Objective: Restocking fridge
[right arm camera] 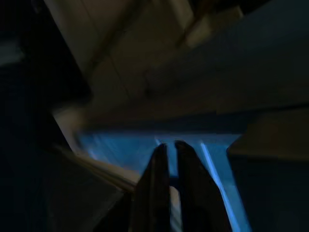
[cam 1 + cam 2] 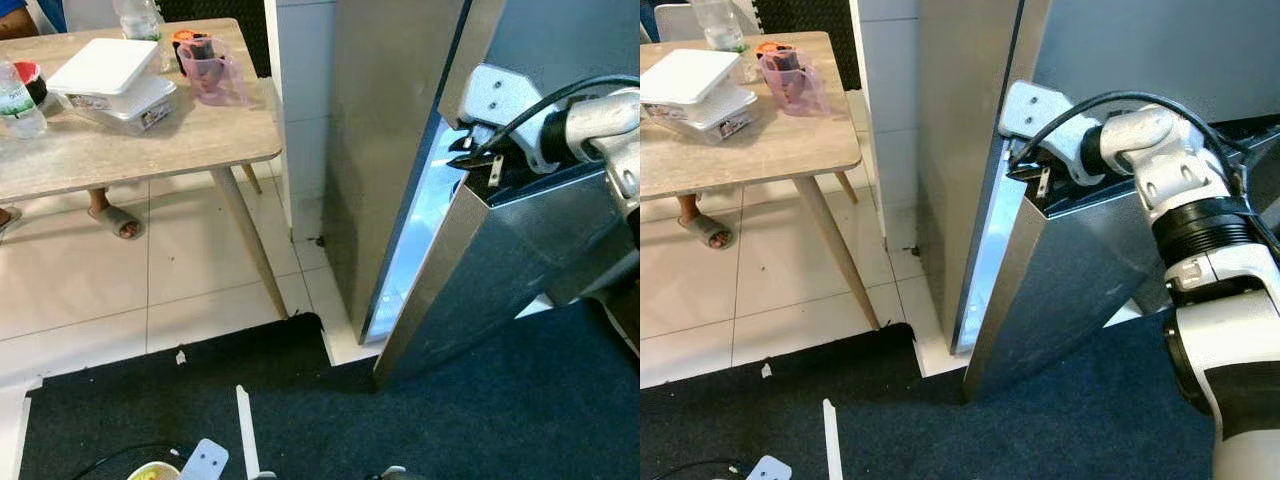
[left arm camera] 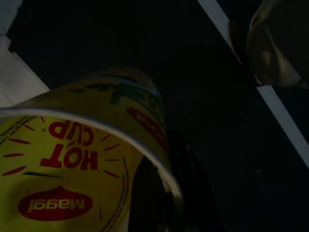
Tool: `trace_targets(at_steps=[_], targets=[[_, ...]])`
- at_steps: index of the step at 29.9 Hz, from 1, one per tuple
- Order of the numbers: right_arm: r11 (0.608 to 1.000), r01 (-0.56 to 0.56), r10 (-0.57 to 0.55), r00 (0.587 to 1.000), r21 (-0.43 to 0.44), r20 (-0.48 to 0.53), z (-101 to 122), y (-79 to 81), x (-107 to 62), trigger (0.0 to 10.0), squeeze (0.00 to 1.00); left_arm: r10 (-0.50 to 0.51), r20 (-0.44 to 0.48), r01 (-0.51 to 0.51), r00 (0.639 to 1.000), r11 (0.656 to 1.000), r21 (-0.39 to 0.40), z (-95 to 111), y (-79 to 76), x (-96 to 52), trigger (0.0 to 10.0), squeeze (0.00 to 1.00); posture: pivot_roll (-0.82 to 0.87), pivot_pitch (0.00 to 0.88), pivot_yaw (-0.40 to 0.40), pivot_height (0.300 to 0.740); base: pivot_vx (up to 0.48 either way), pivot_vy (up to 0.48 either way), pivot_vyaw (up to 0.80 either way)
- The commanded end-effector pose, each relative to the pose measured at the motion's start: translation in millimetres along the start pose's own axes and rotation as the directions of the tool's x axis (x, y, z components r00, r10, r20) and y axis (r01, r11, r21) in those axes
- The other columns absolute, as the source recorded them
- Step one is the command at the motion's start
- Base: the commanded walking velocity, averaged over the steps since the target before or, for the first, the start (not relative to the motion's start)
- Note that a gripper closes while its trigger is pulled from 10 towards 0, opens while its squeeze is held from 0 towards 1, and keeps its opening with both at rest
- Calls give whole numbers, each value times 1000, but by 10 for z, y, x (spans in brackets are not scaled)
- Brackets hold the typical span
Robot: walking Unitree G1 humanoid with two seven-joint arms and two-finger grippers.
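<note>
Fingers on my right end effector (image 1: pixel 168 159) lie pressed nearly together, just a slit between them, and they grip nothing; their tips are tucked into the top corner of the fridge door (image 2: pixel 1070 290), at its free edge. From the head views I see that door partly swung out, a strip of cold blue light (image 2: pixel 415 240) showing in the gap between it and the fridge body (image 2: pixel 385 130). My right arm reaches in from the right, so the door's free vertical edge sits directly ahead of the tips. The door's long axis runs top to bottom, its lower corner out over the dark mat (image 2: pixel 480 420), and I judge the gap too narrow for loading yet.

My left end effector (image 3: pixel 159 193) hangs low beside me, closed around a noodle cup (image 3: pixel 82 159), yellow with red lettering, held over the mat; its rim just shows at the bottom of the left eye view. The cup sits to the left of the opening and below it, so the left arm is nearer the gap once the right has widened it.

Further out, left of the fridge, stands the table (image 2: pixel 130 150) with white lidded containers (image 2: pixel 110 80), a pink jug (image 2: pixel 208 68) and bottles. A sandalled foot (image 2: pixel 115 220) rests under it.
</note>
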State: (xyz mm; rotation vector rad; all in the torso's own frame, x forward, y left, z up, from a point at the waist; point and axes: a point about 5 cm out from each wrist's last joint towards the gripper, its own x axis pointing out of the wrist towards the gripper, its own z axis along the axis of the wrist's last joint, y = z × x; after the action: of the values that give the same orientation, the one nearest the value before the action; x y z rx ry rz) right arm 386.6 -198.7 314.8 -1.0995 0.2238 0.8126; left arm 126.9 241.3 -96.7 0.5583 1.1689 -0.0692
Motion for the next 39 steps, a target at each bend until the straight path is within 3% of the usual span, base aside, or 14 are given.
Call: trace_targets(at_steps=[1,2,5,9,12,13,18,22,24,28,29,31,33,39], targets=[[999,-28,32,988,29,-152,-288,77,-22,0,0,3,-43,-2,999,1000,16,-136,5,-15,10000,0,-92,136,-93,740,0,0,0],[999,-49,50,979,8,-196,-351,98,-43,10000,0,2,-43,-1,999,1000,16,-138,-1,-15,10000,0,-93,138,-94,740,0,0,0],[990,-143,133,947,-13,-292,-505,158,-142,10000,0,-6,-43,7,999,1000,15,-142,-29,-17,10000,0,-96,138,-96,740,0,0,0],[975,-223,206,925,-18,-319,-555,207,-208,10000,0,-11,-42,12,999,1000,11,-140,-48,-18,10000,0,-96,139,-97,740,0,0,0],[941,-337,309,885,-21,-347,-612,267,-359,10000,0,-19,-41,20,999,1000,6,-138,-84,-20,10000,0,-97,138,-97,740,0,0,0],[931,-364,334,860,-5,-386,-671,233,-543,10000,0,-32,-43,32,999,999,1,-145,-125,-24,10000,0,-97,138,-97,740,0,0,0],[945,-328,296,846,6,-443,-740,163,-673,10000,0,-38,-45,38,998,999,-1,-156,-147,-27,10000,0,-97,138,-97,740,0,0,0],[990,-137,119,757,23,-642,-1027,-19,-1067,10000,0,-47,-49,46,998,999,-3,-168,-172,-31,10000,0,-104,140,-101,740,0,0,0],[992,-120,108,745,27,-659,-1059,-23,-1112,10000,0,-47,-49,47,998,999,-3,-168,-173,-31,10000,0,-104,140,-101,740,0,0,0],[987,-154,159,830,55,-535,-974,36,-1019,10000,0,-49,-49,49,998,999,-6,-171,-167,-31,10000,0,-105,139,-98,740,0,0,0],[980,-193,196,885,50,-423,-855,76,-907,10000,0,-49,-49,49,998,999,-6,-172,-163,-30,10000,0,-108,139,-94,740,0,0,0],[965,-262,261,937,24,-233,-636,149,-740,10000,0,-50,-49,50,998,999,-4,-172,-155,-30,10000,0,-107,138,-91,740,0,0,0],[947,-321,320,945,-4,-68,-439,250,-597,10000,0,-50,-47,50,998,999,-3,-164,-149,-28,10000,0,-107,138,-91,740,0,0,0],[931,-364,365,931,-14,5,-342,543,-201,10000,0,-53,-43,53,998,999,-2,-152,-152,-27,10000,0,-106,136,-88,740,0,0,0]])
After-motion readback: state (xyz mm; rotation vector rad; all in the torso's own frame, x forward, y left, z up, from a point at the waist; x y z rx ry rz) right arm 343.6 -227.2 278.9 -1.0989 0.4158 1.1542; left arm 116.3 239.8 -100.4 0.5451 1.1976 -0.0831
